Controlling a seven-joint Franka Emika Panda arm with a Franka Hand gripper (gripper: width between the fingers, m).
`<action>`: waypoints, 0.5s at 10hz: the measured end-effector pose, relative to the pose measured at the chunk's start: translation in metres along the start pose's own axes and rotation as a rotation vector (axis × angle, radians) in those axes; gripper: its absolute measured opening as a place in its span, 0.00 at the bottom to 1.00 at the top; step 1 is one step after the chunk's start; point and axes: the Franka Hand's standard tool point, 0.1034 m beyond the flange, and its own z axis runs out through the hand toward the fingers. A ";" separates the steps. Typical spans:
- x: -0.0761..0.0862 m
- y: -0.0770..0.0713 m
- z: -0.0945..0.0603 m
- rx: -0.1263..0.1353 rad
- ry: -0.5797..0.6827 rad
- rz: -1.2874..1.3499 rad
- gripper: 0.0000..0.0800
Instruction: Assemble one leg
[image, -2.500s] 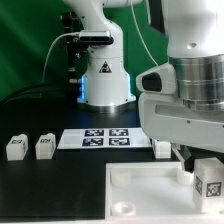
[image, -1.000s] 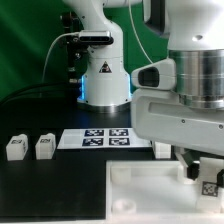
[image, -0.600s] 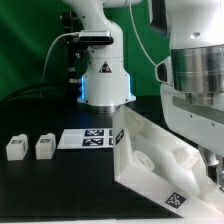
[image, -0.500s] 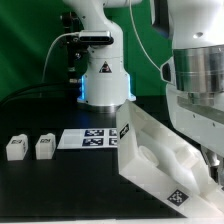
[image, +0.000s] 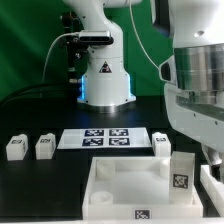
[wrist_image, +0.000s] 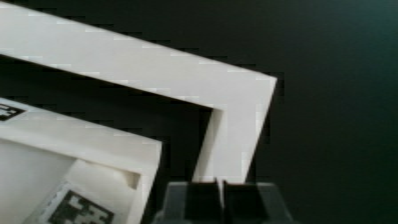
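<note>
In the exterior view, a white tray (image: 120, 190) lies flat on the black table (image: 45, 190) at 6 o'clock, a tagged leg (image: 180, 172) standing upright at its corner at 4 o'clock, under the arm (image: 200, 70). The marker board (image: 105, 138) sits at centre, a leg (image: 160, 143) beside it at 3 o'clock; 2 more legs (image: 15, 148) (image: 44, 146) rest at 9 o'clock. In the wrist view, the gripper (wrist_image: 221, 195) at 6 o'clock has its jaws clenched together on nothing, above the white corner frame beside the tray.
</note>
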 end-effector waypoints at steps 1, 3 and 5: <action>-0.001 -0.002 -0.008 0.008 -0.001 -0.027 0.15; -0.004 -0.006 -0.028 0.024 -0.009 -0.042 0.39; -0.004 -0.010 -0.038 0.040 -0.022 -0.017 0.72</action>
